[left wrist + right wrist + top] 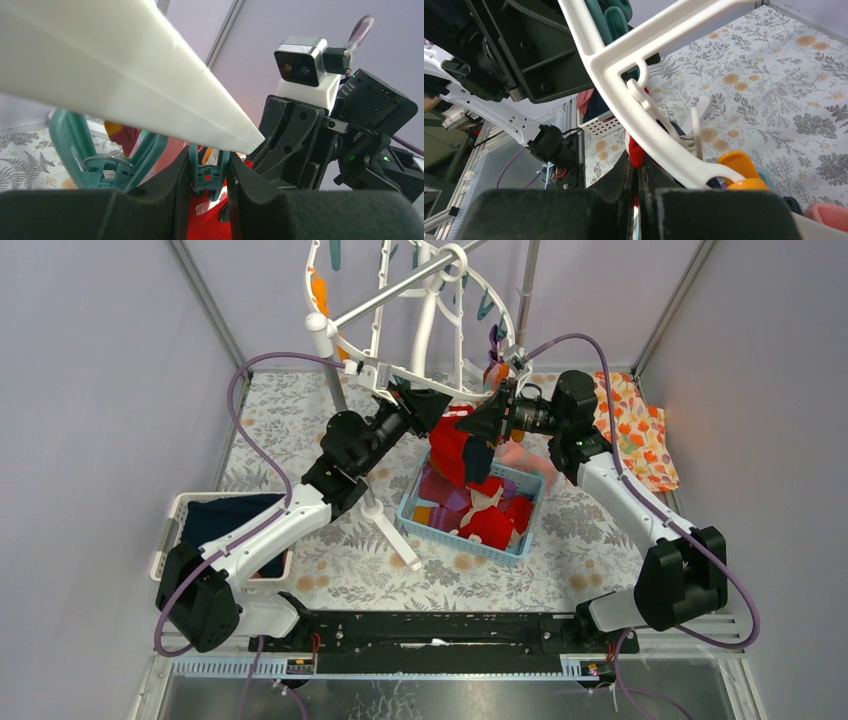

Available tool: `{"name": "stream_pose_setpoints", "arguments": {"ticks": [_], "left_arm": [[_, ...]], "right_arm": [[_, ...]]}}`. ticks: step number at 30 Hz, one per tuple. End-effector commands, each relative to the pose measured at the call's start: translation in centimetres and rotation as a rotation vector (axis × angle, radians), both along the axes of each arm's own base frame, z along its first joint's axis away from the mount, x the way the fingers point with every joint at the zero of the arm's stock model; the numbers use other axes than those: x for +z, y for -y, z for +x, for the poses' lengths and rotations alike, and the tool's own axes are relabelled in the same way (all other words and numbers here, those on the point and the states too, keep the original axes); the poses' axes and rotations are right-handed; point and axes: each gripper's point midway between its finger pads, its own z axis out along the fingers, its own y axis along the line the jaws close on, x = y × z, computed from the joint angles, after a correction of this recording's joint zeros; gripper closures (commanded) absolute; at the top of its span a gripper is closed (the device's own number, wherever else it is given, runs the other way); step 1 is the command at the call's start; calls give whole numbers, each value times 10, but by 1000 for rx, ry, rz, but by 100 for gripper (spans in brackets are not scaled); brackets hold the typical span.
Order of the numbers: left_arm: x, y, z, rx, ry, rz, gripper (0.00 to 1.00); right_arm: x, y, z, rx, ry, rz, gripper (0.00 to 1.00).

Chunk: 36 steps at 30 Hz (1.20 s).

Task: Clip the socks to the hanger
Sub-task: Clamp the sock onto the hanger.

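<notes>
The white hanger (398, 358) tilts from the rack at the back. My left gripper (430, 410) reaches up under its rim. In the left wrist view the jaws are shut on a teal clip (210, 172) hanging from the hanger frame (125, 85), squeezing its handles. A red sock (455, 445) hangs between the two grippers, and my right gripper (480, 425) is shut on its top edge. In the right wrist view the red sock (636, 152) is pinched just under the hanger rim (649, 125). More socks (490, 525) lie in the basket below.
The light blue basket (415, 520) sits mid-table beside the grey rack stand's pole (345, 405). A white basket (170, 530) with navy cloth stands at the left. An orange floral cloth (635, 430) lies at the back right. An orange clip (739, 172) and a second teal clip (100, 155) dangle nearby.
</notes>
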Motion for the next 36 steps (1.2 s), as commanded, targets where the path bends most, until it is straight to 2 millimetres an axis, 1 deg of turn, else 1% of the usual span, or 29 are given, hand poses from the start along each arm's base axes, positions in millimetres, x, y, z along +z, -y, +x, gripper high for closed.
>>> {"name": "stream_pose_setpoints", "arguments": {"ticks": [1, 5, 7, 12, 16, 19, 23, 26, 30, 36], "left_arm": [[13, 4, -12, -72, 39, -12, 80], [12, 7, -14, -103, 36, -10, 80], [12, 7, -15, -109, 35, -9, 80], [9, 7, -14, -111, 28, -1, 80], [7, 7, -12, -109, 25, 7, 79], [6, 8, -11, -104, 28, 15, 79], [9, 9, -11, -117, 39, 8, 79], [14, 10, -15, -145, 48, -3, 79], [18, 10, -21, -168, 53, -9, 79], [16, 12, -25, -194, 43, -7, 79]], "right_arm": [[10, 3, 9, -16, 27, 0, 100], [7, 6, 17, -60, 13, -9, 100], [9, 7, 17, -67, 19, -3, 100], [22, 6, 11, -40, 30, 57, 100], [27, 5, 7, -8, 22, 82, 100], [30, 3, -1, 47, 21, 104, 100], [22, 1, -6, 99, 8, 91, 100], [11, 1, 1, 85, -25, 60, 100], [3, 3, 9, 47, -35, 29, 100], [5, 5, 14, 21, -7, 28, 100]]}}
